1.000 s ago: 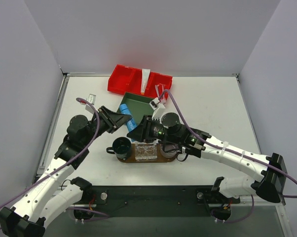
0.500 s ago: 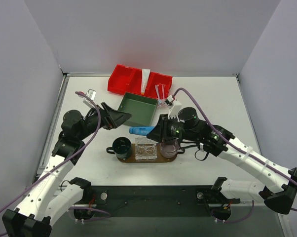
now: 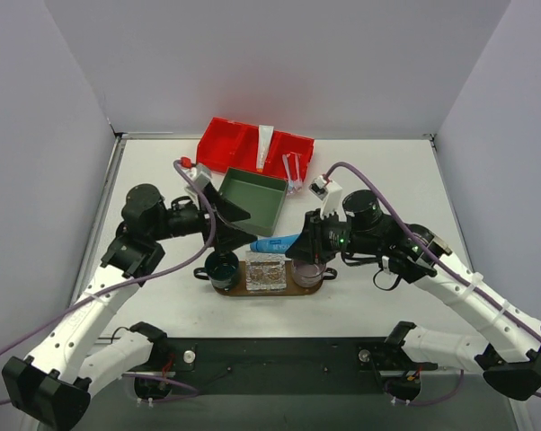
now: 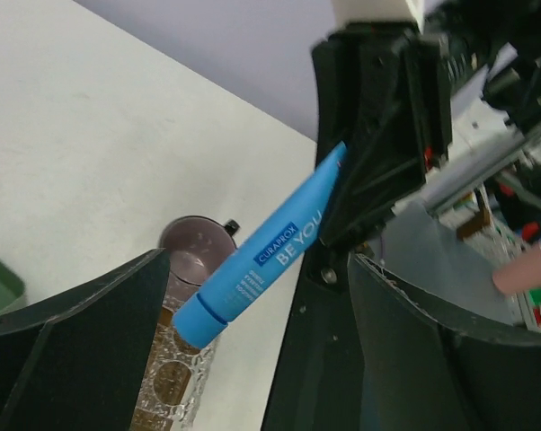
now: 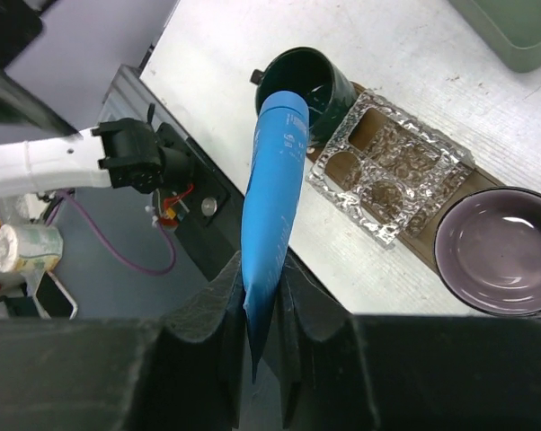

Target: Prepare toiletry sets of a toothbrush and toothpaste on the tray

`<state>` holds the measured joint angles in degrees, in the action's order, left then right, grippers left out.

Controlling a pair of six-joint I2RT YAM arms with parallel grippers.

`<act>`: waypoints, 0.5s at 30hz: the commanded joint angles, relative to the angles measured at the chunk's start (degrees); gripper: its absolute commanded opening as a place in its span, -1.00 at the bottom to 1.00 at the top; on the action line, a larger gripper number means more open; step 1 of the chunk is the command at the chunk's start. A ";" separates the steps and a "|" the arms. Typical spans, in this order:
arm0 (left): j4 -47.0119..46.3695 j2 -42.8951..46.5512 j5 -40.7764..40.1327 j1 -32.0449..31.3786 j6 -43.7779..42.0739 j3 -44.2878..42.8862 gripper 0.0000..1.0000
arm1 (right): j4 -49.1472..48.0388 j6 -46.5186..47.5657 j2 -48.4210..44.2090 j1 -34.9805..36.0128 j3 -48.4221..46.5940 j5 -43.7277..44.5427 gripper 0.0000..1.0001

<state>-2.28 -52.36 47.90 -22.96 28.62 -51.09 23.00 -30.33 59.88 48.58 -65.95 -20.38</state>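
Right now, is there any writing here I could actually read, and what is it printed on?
"CURAPROX": on the blue tube pinched in the right hand.
"BE YOU": on the same tube, beside the brand name.
Smaller print further down that tube: too blurred to read.
On the white tube standing in the red bin: nothing legible from here.

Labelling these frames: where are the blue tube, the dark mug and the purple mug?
blue tube point(image 5: 272, 206): right wrist view, mid-body.
dark mug point(image 5: 332, 88): right wrist view, inner wall.
purple mug point(image 5: 502, 256): right wrist view, inner bottom.
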 commanded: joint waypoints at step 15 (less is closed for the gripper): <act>6.68 -14.70 22.75 -17.28 -13.59 -4.55 0.71 | 6.35 5.89 3.23 -1.82 -6.64 -22.42 -1.00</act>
<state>4.84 -66.00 63.57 -37.76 16.67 -54.11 29.12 -26.57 63.16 47.18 -68.73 -38.22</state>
